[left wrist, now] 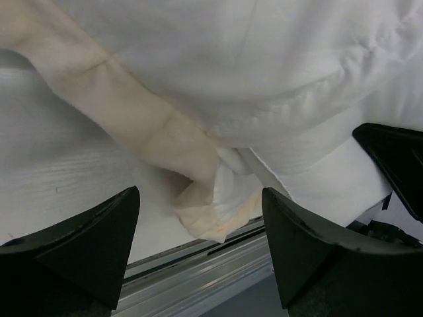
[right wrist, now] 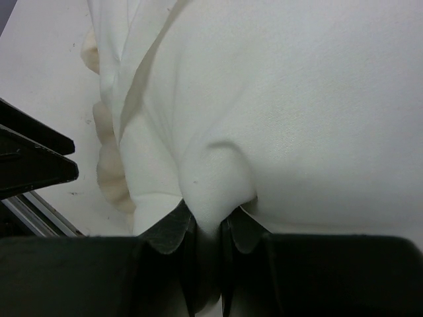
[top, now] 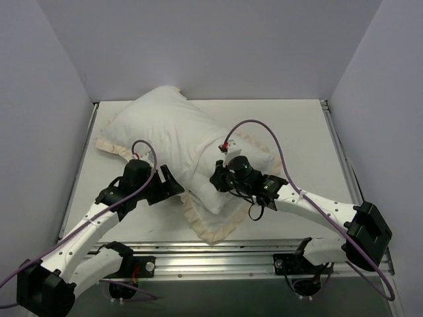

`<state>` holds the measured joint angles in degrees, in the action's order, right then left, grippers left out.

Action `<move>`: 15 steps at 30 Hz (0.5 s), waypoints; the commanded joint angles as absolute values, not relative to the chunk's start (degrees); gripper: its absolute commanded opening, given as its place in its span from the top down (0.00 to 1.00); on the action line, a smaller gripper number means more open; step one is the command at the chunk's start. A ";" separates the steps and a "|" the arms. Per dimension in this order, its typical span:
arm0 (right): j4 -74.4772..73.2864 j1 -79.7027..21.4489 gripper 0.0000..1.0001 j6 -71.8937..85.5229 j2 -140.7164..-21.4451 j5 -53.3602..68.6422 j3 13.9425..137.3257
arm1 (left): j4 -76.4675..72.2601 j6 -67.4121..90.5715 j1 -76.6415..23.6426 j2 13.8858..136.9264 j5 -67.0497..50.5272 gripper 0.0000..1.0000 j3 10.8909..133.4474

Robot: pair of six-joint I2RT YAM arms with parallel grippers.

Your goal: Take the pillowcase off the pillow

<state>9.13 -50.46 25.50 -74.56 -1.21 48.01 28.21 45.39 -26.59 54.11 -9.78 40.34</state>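
Note:
The pillowcase [top: 158, 129] lies white side up on the table, its cream frill [top: 208, 228] showing along the edges; no dark face shows. The smooth white pillow [top: 201, 191] sticks out of it at the near right. My right gripper [top: 219, 177] is shut on a pinched fold of the pillow [right wrist: 297, 99]; its jaws [right wrist: 210, 228] clamp that fold between them. My left gripper [top: 173, 188] is open and empty just left of the pillow's near edge. In the left wrist view it [left wrist: 199, 191] hangs over the frill corner [left wrist: 205, 224], below the pillowcase's hem [left wrist: 284, 112].
The table's [top: 297, 132] metal front rail [top: 218, 254] runs right below the frill corner. White walls close in the back and both sides. The right arm's purple cable [top: 264, 129] arcs over the pillowcase's right frill.

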 commanded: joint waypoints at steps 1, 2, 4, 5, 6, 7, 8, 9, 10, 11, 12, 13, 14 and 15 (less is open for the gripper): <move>12.22 -50.89 1.00 24.70 -74.44 -1.41 51.42 | 26.64 49.83 -26.89 53.96 -9.32 0.18 38.76; 12.30 -50.80 1.00 24.78 -74.53 -1.32 51.50 | 25.93 50.01 -26.89 54.31 -9.23 0.18 38.41; 12.39 -50.80 1.00 24.87 -74.44 -1.06 51.77 | 23.65 51.41 -26.89 55.63 -9.05 0.21 37.53; 12.48 -50.80 1.00 24.87 -74.53 -0.97 51.85 | 21.82 52.02 -26.98 56.16 -8.97 0.23 37.27; 12.48 -50.89 1.00 24.87 -74.53 -0.88 51.94 | 20.84 52.64 -26.98 56.68 -8.96 0.24 37.00; 12.57 -50.80 1.00 24.87 -74.62 -0.79 51.94 | 19.70 53.43 -26.98 57.82 -8.96 0.25 36.65; 12.66 -50.80 1.00 24.96 -74.71 -0.62 51.94 | 17.77 53.70 -26.98 58.53 -8.88 0.28 36.56; 12.74 -50.89 1.00 25.05 -74.79 -0.62 51.94 | 17.06 53.88 -26.98 59.14 -8.70 0.29 36.56; 13.01 -50.80 1.00 25.05 -74.88 -0.62 51.68 | 16.35 54.14 -26.90 60.46 -8.27 0.30 36.65; 13.27 -50.80 1.00 25.31 -74.88 -0.62 51.59 | 14.61 54.31 -26.98 60.99 -8.00 0.32 36.65; 13.36 -50.89 1.00 25.49 -74.88 -0.62 51.50 | 13.89 54.49 -26.98 62.04 -7.74 0.33 36.65; 13.62 -50.89 1.00 25.58 -74.80 -0.62 51.33 | 13.36 55.19 -26.98 62.40 -7.04 0.34 36.56; 13.71 -50.80 1.00 25.66 -74.79 1.04 51.24 | 12.14 55.63 -26.90 62.84 -6.77 0.35 36.48; 13.71 -50.80 1.00 25.84 -74.79 1.05 51.15 | 11.61 55.98 -26.89 63.45 -6.33 0.37 36.39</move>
<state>8.78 -50.46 25.52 -74.87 -0.82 48.77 18.37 53.80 -26.61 62.63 -8.29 36.34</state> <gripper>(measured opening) 0.087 0.649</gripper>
